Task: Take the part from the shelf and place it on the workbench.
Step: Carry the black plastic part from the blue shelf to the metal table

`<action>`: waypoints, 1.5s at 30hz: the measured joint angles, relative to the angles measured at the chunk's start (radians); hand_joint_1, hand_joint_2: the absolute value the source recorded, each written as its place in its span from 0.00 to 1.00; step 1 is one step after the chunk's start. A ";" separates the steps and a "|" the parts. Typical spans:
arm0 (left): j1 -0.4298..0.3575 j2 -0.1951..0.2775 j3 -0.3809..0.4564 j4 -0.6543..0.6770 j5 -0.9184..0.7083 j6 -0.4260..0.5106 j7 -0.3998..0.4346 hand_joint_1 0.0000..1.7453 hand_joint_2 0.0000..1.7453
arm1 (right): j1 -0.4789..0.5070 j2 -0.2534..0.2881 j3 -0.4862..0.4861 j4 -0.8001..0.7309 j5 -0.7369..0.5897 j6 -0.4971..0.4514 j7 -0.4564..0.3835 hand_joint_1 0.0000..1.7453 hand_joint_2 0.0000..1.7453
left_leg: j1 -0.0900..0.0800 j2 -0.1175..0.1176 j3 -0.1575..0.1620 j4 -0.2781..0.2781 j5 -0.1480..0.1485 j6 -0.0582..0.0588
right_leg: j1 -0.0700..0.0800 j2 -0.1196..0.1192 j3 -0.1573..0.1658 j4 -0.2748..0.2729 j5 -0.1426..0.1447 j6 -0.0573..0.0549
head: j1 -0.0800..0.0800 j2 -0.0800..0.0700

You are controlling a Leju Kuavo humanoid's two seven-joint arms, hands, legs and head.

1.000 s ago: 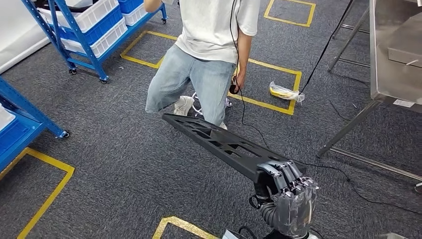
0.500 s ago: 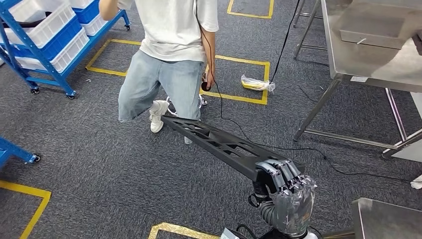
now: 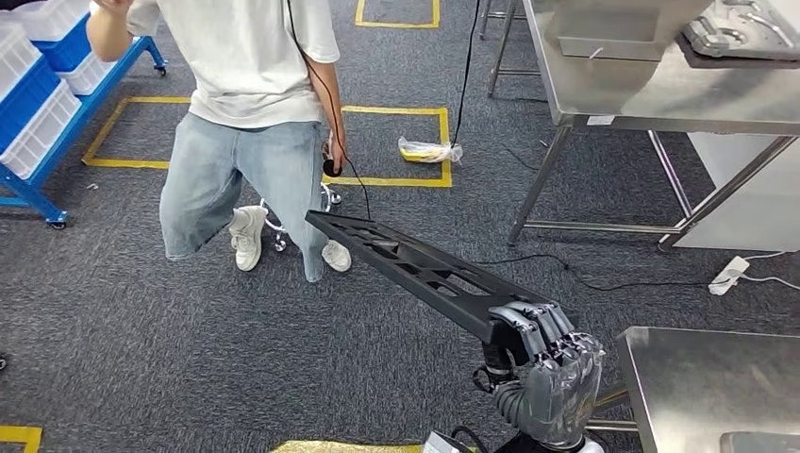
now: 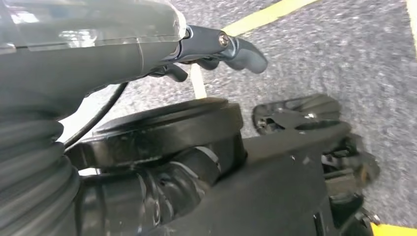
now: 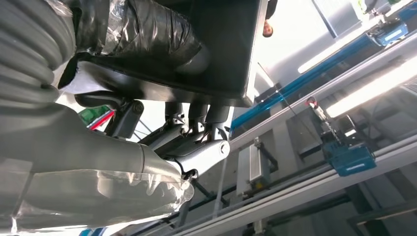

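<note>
The right hand (image 3: 552,363) grips one end of the long black part (image 3: 415,269), which juts toward a person (image 3: 250,123) (sitting close to its far tip). A steel tabletop (image 3: 703,377) corner lies just right of the hand; the left hand (image 4: 216,46) hangs with fingers curled, holding nothing.

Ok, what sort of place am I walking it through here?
Probably a factory or workshop floor: yellow floor markings on grey carpet, a blue rack of bins, and steel workbenches. The right hand grips the black part.
</note>
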 joint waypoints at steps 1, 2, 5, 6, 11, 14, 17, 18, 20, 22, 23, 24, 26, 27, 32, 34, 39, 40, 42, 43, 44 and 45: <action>-0.004 -0.003 0.000 0.000 -0.001 0.003 0.014 0.00 1.00 | 0.000 0.000 0.000 0.000 -0.005 0.000 0.000 1.00 1.00 | 0.001 0.011 0.001 -0.003 0.005 0.007 | -0.001 0.000 -0.003 0.000 0.002 0.006 | 0.000 0.000; -0.008 -0.005 0.000 0.000 -0.002 0.004 0.025 0.00 1.00 | -0.002 -0.001 0.000 0.001 -0.009 0.000 0.000 1.00 1.00 | 0.003 0.022 0.004 -0.010 0.010 0.014 | 0.000 -0.014 -0.007 0.008 -0.005 0.011 | 0.001 0.000; -0.008 -0.008 0.000 0.000 -0.007 0.004 0.034 0.00 1.00 | -0.008 -0.001 0.000 0.008 -0.021 0.000 0.000 1.00 1.00 | 0.002 0.062 0.006 -0.022 0.018 0.029 | 0.003 -0.095 -0.071 0.146 -0.085 0.022 | 0.004 0.000; -0.007 -0.008 0.000 0.000 -0.009 0.002 0.028 0.00 1.00 | -0.008 -0.002 0.000 0.010 -0.023 0.000 0.000 1.00 1.00 | 0.001 0.077 0.006 -0.022 0.018 0.031 | 0.002 -0.108 -0.100 0.211 -0.112 0.024 | 0.004 0.000; 0.005 -0.006 0.000 0.000 -0.009 -0.007 -0.013 0.00 1.00 | 0.015 -0.009 0.000 0.009 -0.028 0.000 0.000 1.00 1.00 | -0.002 0.136 0.017 -0.021 0.006 0.025 | 0.001 -0.152 -0.033 0.107 -0.038 0.020 | 0.004 0.000; 0.010 -0.006 0.000 0.000 -0.010 -0.007 -0.018 0.00 1.00 | 0.020 -0.009 0.000 0.006 -0.028 0.000 0.000 1.00 1.00 | -0.009 0.162 0.024 -0.018 -0.005 0.011 | 0.016 -0.195 0.021 -0.005 -0.016 0.003 | 0.004 0.000; 0.009 -0.006 0.000 0.000 -0.010 -0.007 -0.019 0.00 1.00 | 0.027 -0.009 0.001 0.004 -0.029 0.000 0.000 1.00 1.00 | -0.010 0.168 0.029 -0.013 -0.018 -0.002 | 0.013 -0.165 0.020 -0.013 -0.013 -0.012 | 0.004 0.000; 0.009 -0.006 0.001 -0.001 -0.009 -0.007 -0.020 0.00 1.00 | 0.027 -0.009 0.001 0.003 -0.029 0.000 0.001 1.00 1.00 | -0.008 0.145 0.021 0.010 -0.036 -0.007 | 0.009 -0.154 0.022 -0.016 -0.011 -0.018 | 0.004 0.000; 0.008 -0.005 0.001 -0.001 -0.009 -0.007 -0.021 0.00 1.00 | 0.027 -0.009 0.002 0.001 -0.028 -0.001 0.001 1.00 1.00 | -0.004 0.088 -0.024 0.114 -0.096 -0.014 | 0.004 -0.134 0.024 -0.020 -0.008 -0.027 | 0.003 0.000; 0.002 -0.005 0.001 -0.001 -0.009 -0.007 -0.023 0.00 1.00 | 0.028 -0.009 0.003 0.001 -0.027 -0.001 0.001 1.00 1.00 | -0.003 0.073 -0.084 0.240 -0.144 -0.017 | 0.003 -0.112 0.024 -0.018 -0.008 -0.030 | 0.003 0.000; -0.001 -0.005 0.001 -0.001 -0.009 -0.007 -0.023 0.00 1.00 | 0.028 -0.009 0.003 0.001 -0.027 -0.001 0.001 1.00 1.00 | -0.003 0.073 -0.099 0.270 -0.144 -0.018 | 0.003 -0.098 0.024 -0.016 -0.008 -0.030 | 0.003 0.000; -0.003 -0.005 0.001 -0.001 -0.009 -0.007 -0.023 0.00 1.00 | 0.028 -0.009 0.003 0.001 -0.027 -0.001 0.001 1.00 1.00 | -0.002 0.072 -0.097 0.262 -0.122 -0.018 | 0.003 -0.084 0.024 -0.015 -0.009 -0.030 | 0.003 0.000; 0.000 -0.005 0.001 -0.001 -0.009 -0.007 -0.022 0.00 1.00 | 0.028 -0.009 0.003 0.001 -0.027 -0.001 0.001 1.00 1.00 | 0.002 0.050 -0.056 0.149 -0.041 -0.015 | 0.002 -0.055 0.025 -0.010 -0.010 -0.028 | 0.003 0.000; 0.002 -0.005 0.001 -0.001 -0.009 -0.007 -0.022 0.00 1.00 | 0.028 -0.009 0.003 0.001 -0.027 -0.001 0.001 1.00 1.00 | 0.004 0.026 -0.034 0.086 -0.010 -0.013 | 0.003 -0.041 0.023 -0.005 -0.011 -0.024 | 0.004 0.000; 0.002 -0.007 0.001 -0.001 -0.010 -0.007 -0.022 0.00 1.00 | 0.030 -0.011 0.003 0.001 -0.027 -0.001 0.001 1.00 1.00 | 0.007 0.006 -0.007 0.001 0.010 0.007 | 0.002 -0.004 -0.002 0.002 -0.001 0.007 | 0.004 0.000; 0.003 -0.008 0.001 -0.001 -0.010 -0.007 -0.022 0.00 1.00 | 0.030 -0.013 0.003 0.000 -0.027 -0.001 0.001 1.00 1.00 | 0.010 0.033 -0.003 -0.011 0.017 0.021 | 0.005 -0.048 -0.023 0.047 -0.032 0.016 | 0.007 0.000; 0.008 -0.006 0.001 -0.001 -0.010 -0.007 -0.022 0.00 1.00 | 0.033 -0.016 0.003 0.001 -0.027 -0.002 0.001 1.00 1.00 | 0.004 0.102 0.002 -0.014 0.014 0.028 | -0.003 -0.118 -0.119 0.261 -0.115 0.033 | 0.010 0.000; 0.008 -0.006 0.001 -0.001 -0.010 -0.007 -0.022 0.00 1.00 | 0.033 -0.016 0.003 0.001 -0.027 -0.002 0.001 1.00 1.00 | 0.004 0.114 0.005 -0.014 0.011 0.027 | -0.004 -0.123 -0.096 0.221 -0.086 0.032 | 0.010 0.000; 0.009 -0.006 0.001 -0.001 -0.010 -0.007 -0.022 0.00 1.00 | 0.034 -0.016 0.003 0.001 -0.028 -0.002 0.001 1.00 1.00 | 0.002 0.133 0.014 -0.014 0.004 0.021 | 0.002 -0.157 -0.021 0.086 -0.027 0.023 | 0.010 0.000; 0.010 -0.006 0.001 -0.001 -0.010 -0.007 -0.022 0.00 1.00 | 0.033 -0.016 0.004 0.001 -0.028 -0.002 0.001 1.00 1.00 | 0.000 0.141 0.017 -0.013 0.000 0.016 | 0.007 -0.175 0.007 0.033 -0.012 0.016 | 0.010 0.000; 0.010 -0.006 0.001 -0.001 -0.011 -0.007 -0.021 0.00 1.00 | 0.033 -0.016 0.005 0.001 -0.030 -0.002 0.001 1.00 1.00 | -0.002 0.149 0.019 -0.013 -0.003 0.011 | 0.013 -0.189 0.020 0.004 -0.009 0.009 | 0.010 0.000; 0.011 -0.006 0.001 -0.001 -0.011 -0.008 -0.021 0.00 1.00 | 0.032 -0.016 0.005 0.001 -0.033 -0.002 0.001 1.00 1.00 | -0.005 0.158 0.021 -0.013 -0.005 0.007 | 0.018 -0.193 0.021 -0.004 -0.013 0.004 | 0.010 0.000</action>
